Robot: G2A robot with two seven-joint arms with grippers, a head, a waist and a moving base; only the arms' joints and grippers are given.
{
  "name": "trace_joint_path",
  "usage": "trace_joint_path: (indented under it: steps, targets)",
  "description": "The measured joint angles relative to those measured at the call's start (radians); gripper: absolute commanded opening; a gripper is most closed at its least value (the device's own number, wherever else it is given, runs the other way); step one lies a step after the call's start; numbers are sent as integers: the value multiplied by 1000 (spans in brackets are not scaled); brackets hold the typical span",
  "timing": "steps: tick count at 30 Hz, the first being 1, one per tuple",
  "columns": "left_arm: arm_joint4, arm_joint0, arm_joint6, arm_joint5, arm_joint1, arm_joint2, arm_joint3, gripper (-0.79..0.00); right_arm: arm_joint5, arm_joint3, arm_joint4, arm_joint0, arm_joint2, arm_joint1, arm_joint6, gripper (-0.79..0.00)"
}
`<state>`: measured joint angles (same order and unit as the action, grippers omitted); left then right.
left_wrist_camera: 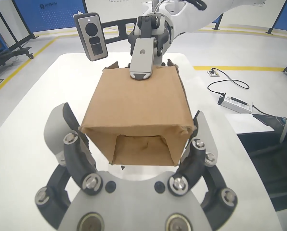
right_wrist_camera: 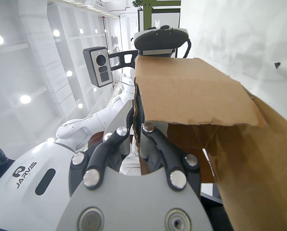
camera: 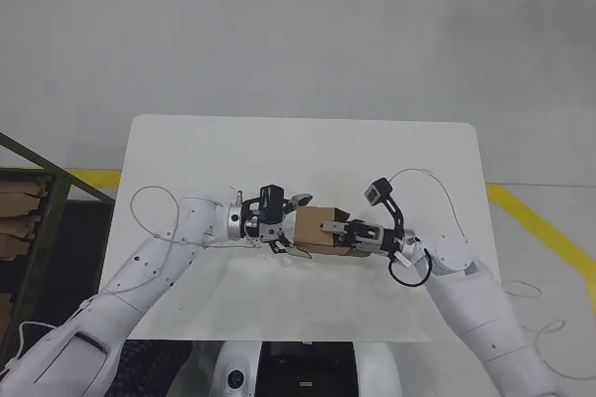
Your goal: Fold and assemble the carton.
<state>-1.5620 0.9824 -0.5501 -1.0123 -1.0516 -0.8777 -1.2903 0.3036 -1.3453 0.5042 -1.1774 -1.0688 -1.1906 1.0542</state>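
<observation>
Carton [camera: 323,230]: brown, held in the air above mid-table [camera: 228,159] between both arms. Left gripper [left_wrist_camera: 134,111]: held level, fingers spread wide either side of the open end. Right gripper [right_wrist_camera: 137,118]: held level, pinched onto the opposite end's wall.

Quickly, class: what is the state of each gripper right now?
Left gripper: open, straddling the carton at its open end.
Right gripper: closed on the carton's wall.

Matt brown cardboard carton [left_wrist_camera: 136,102], smooth white table [camera: 278,149]

A plain brown carton [camera: 321,231] is held above a white table [camera: 278,149], near a yellow floor stripe [camera: 524,215].
</observation>
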Motion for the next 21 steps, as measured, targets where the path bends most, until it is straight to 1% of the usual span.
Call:
trace_joint_path:
  steps: [9,10,11,12,13,14,16,18,21]
  targets:
    - [46,-2,26,0,12,12,-7,0,1,-10,-16,-4,1,1,-17,-785]
    - [49,-2,28,0,13,12,-9,-15,1,-11,-17,-4,1,1,-18,-785]
    - [53,-1,30,0,14,13,-9,-114,1,-11,-18,-5,0,1,-20,-785]
    - [59,-1,33,0,15,13,-9,-142,1,-13,-20,-6,0,1,-21,-785]
    - [65,0,36,0,16,14,-9,-132,1,-13,-21,-7,-1,2,-23,-785]
    - [70,-1,39,0,17,15,-10,-102,1,-14,-22,-7,-1,2,-24,-785]
    - [81,-2,45,0,19,18,-10,-105,0,-16,-25,-9,-3,2,-27,-785]
    - [92,-3,50,0,20,21,-10,-203,-1,-18,-26,-11,-3,3,-28,-785]
    - [112,-4,57,0,23,28,-9,-237,0,-21,-27,-12,-3,3,-28,-785]
